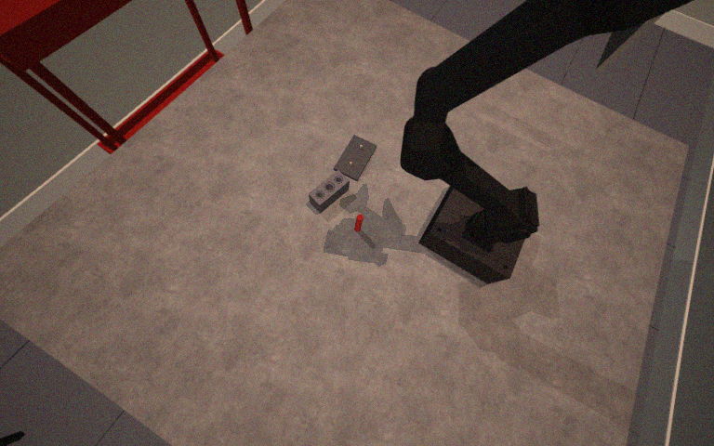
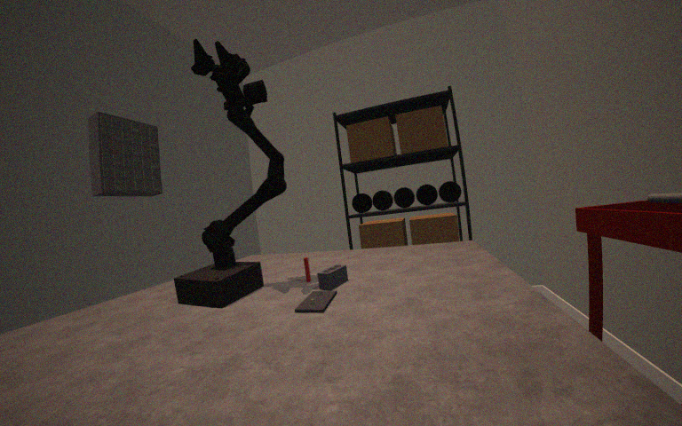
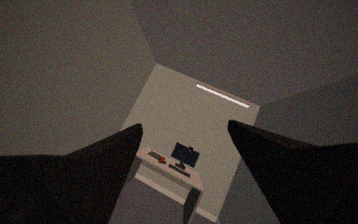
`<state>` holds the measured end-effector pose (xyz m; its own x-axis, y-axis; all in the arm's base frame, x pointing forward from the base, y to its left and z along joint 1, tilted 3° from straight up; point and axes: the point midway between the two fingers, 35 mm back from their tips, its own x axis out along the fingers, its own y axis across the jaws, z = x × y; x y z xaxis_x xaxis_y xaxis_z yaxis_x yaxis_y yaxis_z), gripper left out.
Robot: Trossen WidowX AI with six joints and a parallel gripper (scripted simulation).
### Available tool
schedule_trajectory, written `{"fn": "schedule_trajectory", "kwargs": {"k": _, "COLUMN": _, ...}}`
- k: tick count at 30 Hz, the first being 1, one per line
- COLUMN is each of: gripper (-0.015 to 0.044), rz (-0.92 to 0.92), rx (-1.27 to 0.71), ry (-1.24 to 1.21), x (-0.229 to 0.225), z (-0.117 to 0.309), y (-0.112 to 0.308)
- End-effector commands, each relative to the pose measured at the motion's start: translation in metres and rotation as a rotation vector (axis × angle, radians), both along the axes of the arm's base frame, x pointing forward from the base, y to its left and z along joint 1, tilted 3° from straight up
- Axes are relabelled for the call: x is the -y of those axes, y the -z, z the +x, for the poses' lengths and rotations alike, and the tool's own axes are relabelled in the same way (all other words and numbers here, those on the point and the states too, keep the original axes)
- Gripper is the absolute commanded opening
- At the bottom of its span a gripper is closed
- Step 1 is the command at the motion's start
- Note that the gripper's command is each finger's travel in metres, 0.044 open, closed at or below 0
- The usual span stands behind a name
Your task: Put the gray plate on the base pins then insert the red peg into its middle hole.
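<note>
The gray plate (image 1: pixel 333 198) (image 2: pixel 329 280), a block with three holes on top, sits on the table beside the base, off its pins. The base (image 1: pixel 363 158) (image 2: pixel 321 302) is a thin dark slab lying flat, with two small pale pins pointing up. The red peg (image 1: pixel 359 223) (image 2: pixel 307 270) stands upright on the table, apart from the plate. My gripper (image 2: pixel 206 41) (image 3: pixel 185 126) is open and empty, raised high above the table and pointing up, far from all three. It is out of frame in the top view.
The arm's black mounting block (image 1: pixel 457 247) (image 2: pixel 201 294) stands beside the peg and base. A red bench (image 1: pixel 168 94) (image 2: pixel 596 286) is off the table's side. A shelf rack (image 2: pixel 400 161) stands behind. The wrist view shows a distant desk with a monitor (image 3: pixel 185 154).
</note>
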<state>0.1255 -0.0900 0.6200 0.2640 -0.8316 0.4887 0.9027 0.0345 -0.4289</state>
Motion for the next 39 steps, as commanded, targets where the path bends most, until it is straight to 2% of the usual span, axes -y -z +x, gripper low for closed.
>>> {"fn": "schedule_trajectory", "kwargs": {"k": 1, "gripper": 0.0426, "rz": 0.000, "rx": 0.000, "ry": 0.000, "x": 0.000, "z": 0.000, "y": 0.000}}
{"fn": "schedule_trajectory", "kwargs": {"k": 2, "gripper": 0.0440, "rz": -0.001, "rx": 0.003, "ry": -0.004, "x": 0.000, "z": -0.001, "y": 0.000}}
{"fn": "schedule_trajectory", "kwargs": {"k": 9, "gripper": 0.0440, "rz": 0.003, "rx": 0.123, "ry": -0.153, "x": 0.008, "z": -0.049, "y": -0.010}}
{"fn": "schedule_trajectory", "kwargs": {"k": 15, "gripper": 0.0440, "rz": 0.051, "rx": 0.238, "ry": -0.286, "x": 0.038, "z": -0.080, "y": -0.007}}
{"fn": "schedule_trajectory", "kwargs": {"k": 21, "gripper": 0.0440, "rz": 0.135, "rx": 0.305, "ry": -0.369, "x": 0.078, "z": -0.089, "y": 0.006}}
{"fn": "schedule_trajectory", "kwargs": {"k": 26, "gripper": 0.0440, "rz": 0.186, "rx": 0.298, "ry": -0.428, "x": 0.105, "z": -0.079, "y": 0.017}}
{"fn": "schedule_trajectory", "kwargs": {"k": 31, "gripper": 0.0440, "rz": 0.310, "rx": 0.297, "ry": -0.486, "x": 0.145, "z": -0.059, "y": 0.043}}
{"fn": "schedule_trajectory", "kwargs": {"k": 39, "gripper": 0.0440, "rz": 0.563, "rx": 0.202, "ry": -0.609, "x": 0.190, "z": 0.017, "y": 0.106}}
